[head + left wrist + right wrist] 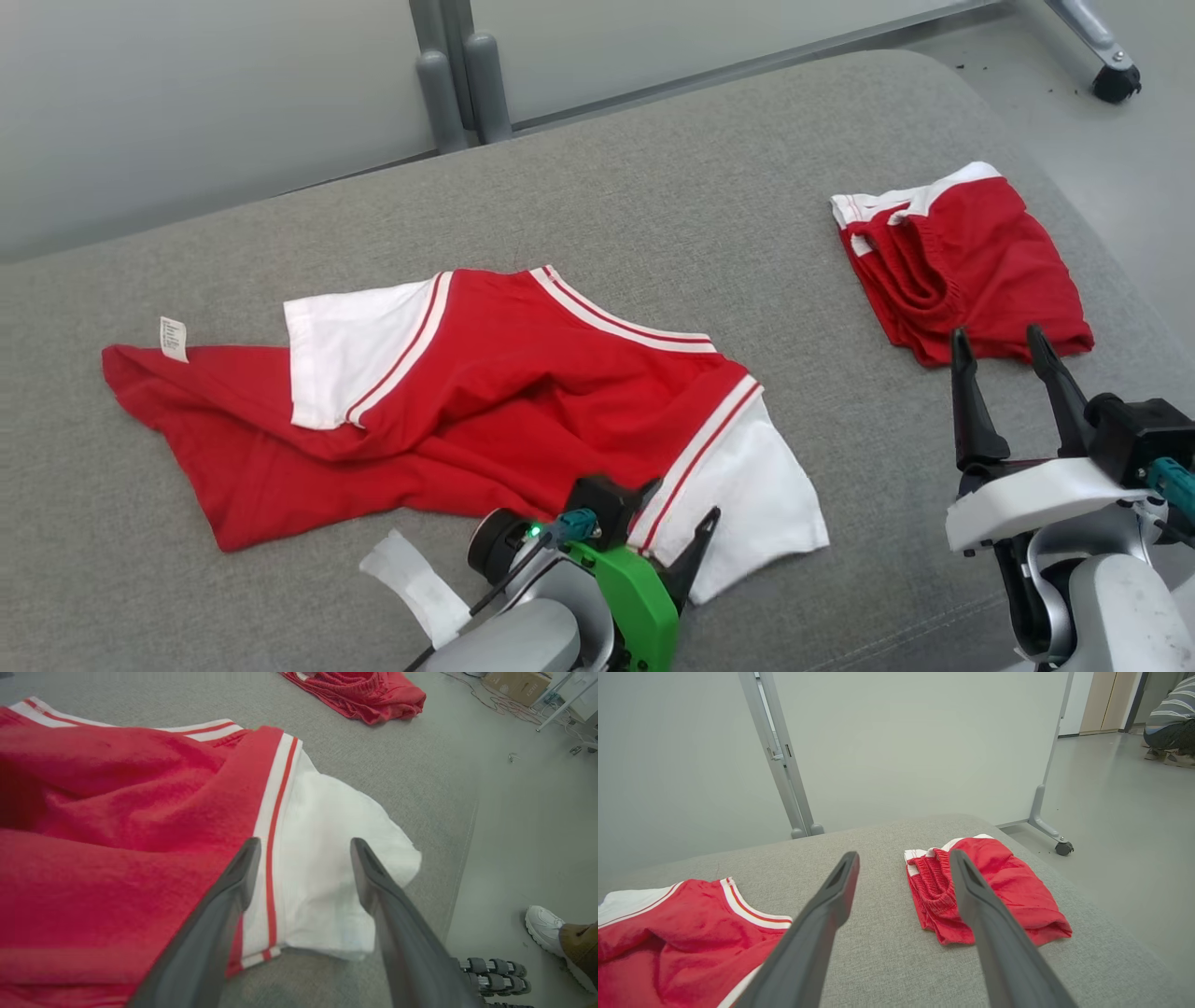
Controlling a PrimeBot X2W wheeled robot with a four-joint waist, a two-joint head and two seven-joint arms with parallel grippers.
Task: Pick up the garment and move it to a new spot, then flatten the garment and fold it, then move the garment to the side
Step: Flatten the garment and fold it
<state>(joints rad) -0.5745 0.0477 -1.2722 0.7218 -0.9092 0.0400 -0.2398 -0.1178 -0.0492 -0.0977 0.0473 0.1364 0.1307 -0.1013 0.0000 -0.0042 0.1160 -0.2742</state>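
Gray fabric counter (653,168) carried the rumpled red-and-white shirt (485,392); the left pincer (304,844) stood open over its white sleeve (336,826), the right pincer (996,334) open near folded red shorts (971,261).

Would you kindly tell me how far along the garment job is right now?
The red shorts look folded and set aside at the right. The red-and-white shirt lies on the grey cushion, rumpled. The left gripper is open over the white sleeve, holding nothing; the right gripper is open too. Flattening, folding and moving aside remain.
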